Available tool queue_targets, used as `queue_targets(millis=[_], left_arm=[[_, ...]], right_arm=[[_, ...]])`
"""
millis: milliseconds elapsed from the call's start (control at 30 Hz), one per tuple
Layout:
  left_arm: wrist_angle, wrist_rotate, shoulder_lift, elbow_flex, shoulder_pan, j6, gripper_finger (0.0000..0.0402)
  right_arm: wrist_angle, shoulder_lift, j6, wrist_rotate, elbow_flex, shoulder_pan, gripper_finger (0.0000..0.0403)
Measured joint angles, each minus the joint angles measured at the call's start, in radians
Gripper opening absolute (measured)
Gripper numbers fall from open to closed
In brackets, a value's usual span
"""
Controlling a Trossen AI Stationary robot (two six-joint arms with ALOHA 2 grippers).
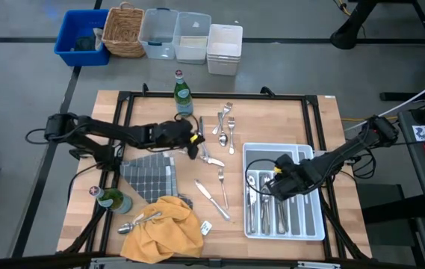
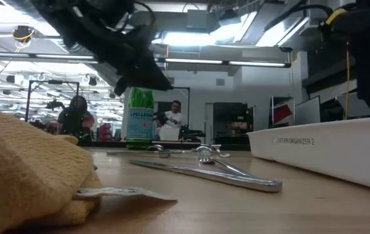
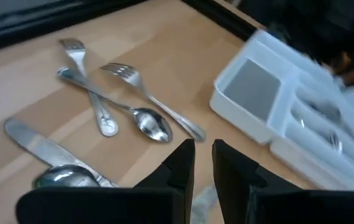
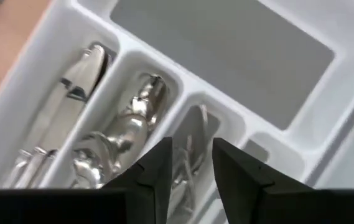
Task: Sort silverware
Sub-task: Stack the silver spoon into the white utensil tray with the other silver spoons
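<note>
Loose silverware lies flat on the wooden table: forks and a spoon toward the far edge, a knife and a fork nearer. My left gripper hovers at mid-table, its fingers a narrow gap apart with nothing between them. Two forks and a spoon lie ahead of it. My right gripper stands open above the white divided tray, pointing down. The tray's slots hold knives, spoons and forks.
A yellow cloth with spoons on it lies at the near left, and a grey checked cloth lies beside it. Green bottles stand at the far middle and near left. Bins sit beyond the table.
</note>
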Motion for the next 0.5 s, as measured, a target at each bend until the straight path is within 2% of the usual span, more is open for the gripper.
queue_targets(millis=[133, 333, 500], left_arm=[[-0.089, 0.0, 0.062, 0.078, 0.037, -0.122, 0.0045], [-0.376, 0.027, 0.145, 0.184, 0.085, -0.295, 0.0045], [-0.388, 0.074, 0.206, 0.192, 0.113, -0.435, 0.0045]], right_arm=[[0.041, -0.006, -0.007, 0.001, 0.0, -0.027, 0.0117], [0.097, -0.005, -0.107, -0.018, 0.0, -0.072, 0.0117], [0.117, -0.004, -0.155, -0.019, 0.0, -0.109, 0.0117]])
